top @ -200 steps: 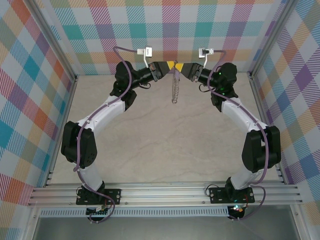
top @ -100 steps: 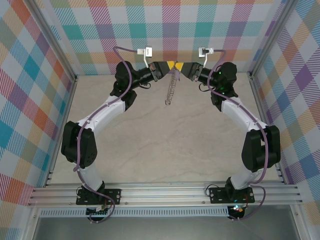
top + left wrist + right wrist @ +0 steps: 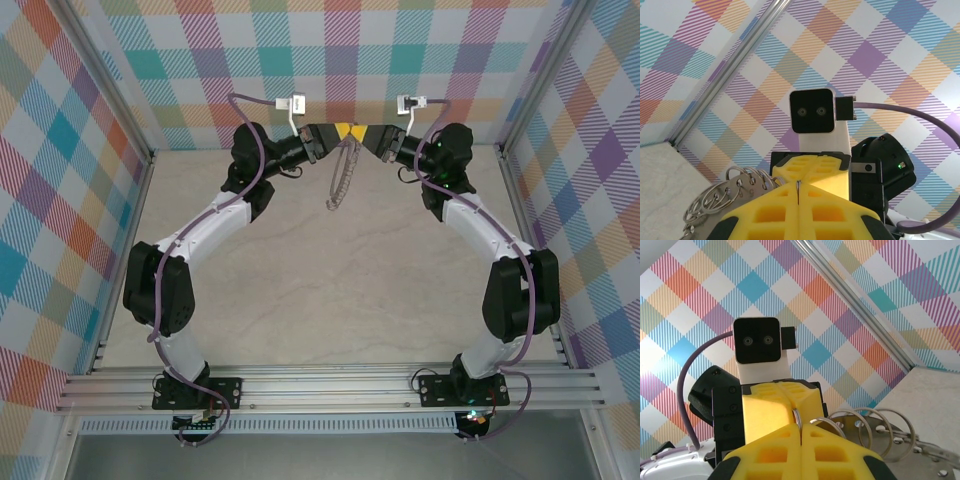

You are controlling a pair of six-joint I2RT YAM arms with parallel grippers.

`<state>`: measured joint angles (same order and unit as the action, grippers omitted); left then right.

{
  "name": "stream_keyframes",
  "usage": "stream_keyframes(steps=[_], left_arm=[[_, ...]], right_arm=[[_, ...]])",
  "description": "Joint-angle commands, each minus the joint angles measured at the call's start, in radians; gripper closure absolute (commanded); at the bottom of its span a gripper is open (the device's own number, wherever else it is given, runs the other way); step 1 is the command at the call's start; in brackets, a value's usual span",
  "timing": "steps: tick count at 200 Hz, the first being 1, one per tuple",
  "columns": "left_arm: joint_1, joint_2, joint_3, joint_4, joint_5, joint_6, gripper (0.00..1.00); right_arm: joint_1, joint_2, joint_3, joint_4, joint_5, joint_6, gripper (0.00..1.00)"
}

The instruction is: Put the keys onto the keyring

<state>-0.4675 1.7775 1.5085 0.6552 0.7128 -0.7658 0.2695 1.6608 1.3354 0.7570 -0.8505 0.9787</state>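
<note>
At the far back of the table my left gripper (image 3: 333,133) and right gripper (image 3: 363,135) meet tip to tip in the air. The keyring (image 3: 338,178), a silver wire ring with small loops, hangs down from them, slanting left. In the left wrist view my left gripper (image 3: 798,184) is shut with a thin sliver of the ring's wire between its yellow fingers, and the keyring's loops (image 3: 735,186) fan out to the left. My right gripper (image 3: 800,422) is shut on the wire too, with keyring loops (image 3: 867,426) to its right. The keys are hidden from view.
Plaid walls (image 3: 340,60) close the cell at the back and on both sides, and an aluminium post (image 3: 520,160) stands close to the right arm. Beige tabletop (image 3: 330,290) lies open between the arms.
The right gripper has closed onto the ring's wire. The hanging keyring's lower end has swung to the left. Both arms have stayed where they were.
</note>
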Motion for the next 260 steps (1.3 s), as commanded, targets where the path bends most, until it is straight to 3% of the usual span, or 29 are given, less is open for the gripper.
stream_keyframes(steps=[1, 27, 59, 102, 132, 169, 260], left_arm=[[-0.013, -0.019, 0.033, -0.055, 0.007, 0.074, 0.97], [-0.004, -0.049, 0.08, -0.224, 0.011, 0.2, 0.72], [0.018, -0.045, 0.172, -0.418, 0.059, 0.325, 0.63], [0.043, 0.021, 0.307, -0.606, 0.175, 0.422, 0.63], [0.051, 0.052, 0.36, -0.691, 0.25, 0.481, 0.72], [0.053, 0.072, 0.413, -0.833, 0.265, 0.582, 0.72], [0.064, 0.105, 0.423, -0.837, 0.336, 0.578, 0.73]], right_arm=[[-0.004, -0.013, 0.033, -0.04, -0.049, -0.074, 1.0], [-0.021, -0.018, 0.064, -0.183, -0.122, -0.185, 1.0], [-0.028, -0.028, 0.126, -0.416, -0.204, -0.378, 1.0], [-0.031, -0.032, 0.198, -0.65, -0.233, -0.558, 1.0], [-0.036, -0.016, 0.208, -0.66, -0.246, -0.561, 1.0], [-0.039, -0.004, 0.205, -0.631, -0.262, -0.536, 1.0], [-0.042, 0.0, 0.202, -0.613, -0.27, -0.519, 1.0]])
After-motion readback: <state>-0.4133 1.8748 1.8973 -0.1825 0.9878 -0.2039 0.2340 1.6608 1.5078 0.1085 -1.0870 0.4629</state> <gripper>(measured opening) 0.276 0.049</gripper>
